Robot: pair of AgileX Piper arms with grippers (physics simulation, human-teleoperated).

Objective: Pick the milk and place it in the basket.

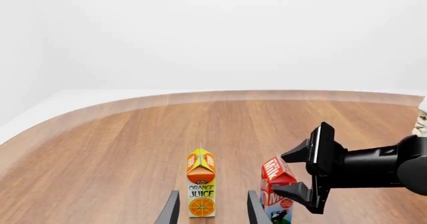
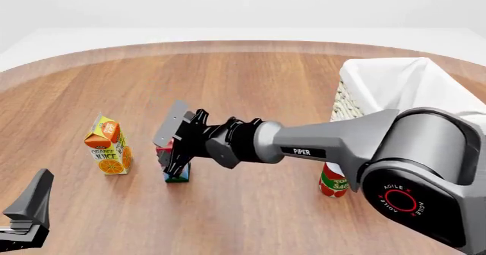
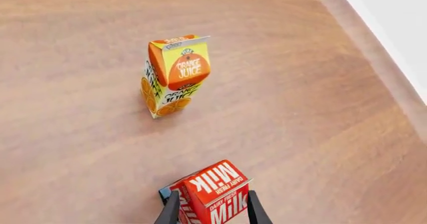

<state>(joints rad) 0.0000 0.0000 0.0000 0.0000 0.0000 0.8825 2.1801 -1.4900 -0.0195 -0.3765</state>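
**Right jaws straddle upright milk carton**

The right gripper (image 2: 172,143) is the arm nearer the milk: its fingers flank the top of the small red gable-top milk carton (image 3: 215,194), jaws parted, contact unclear. The carton stands upright mid-table, long axis vertical, beside the orange-yellow juice carton (image 2: 108,147). The cream wicker basket with white lining (image 2: 395,87) sits near the wooden table's (image 2: 251,84) right edge. The left gripper (image 1: 210,209) hangs open, at the front-left corner.

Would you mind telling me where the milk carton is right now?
In the front view, the milk carton stands left of centre on the table, just right of the juice carton, between the right end effector's fingers.
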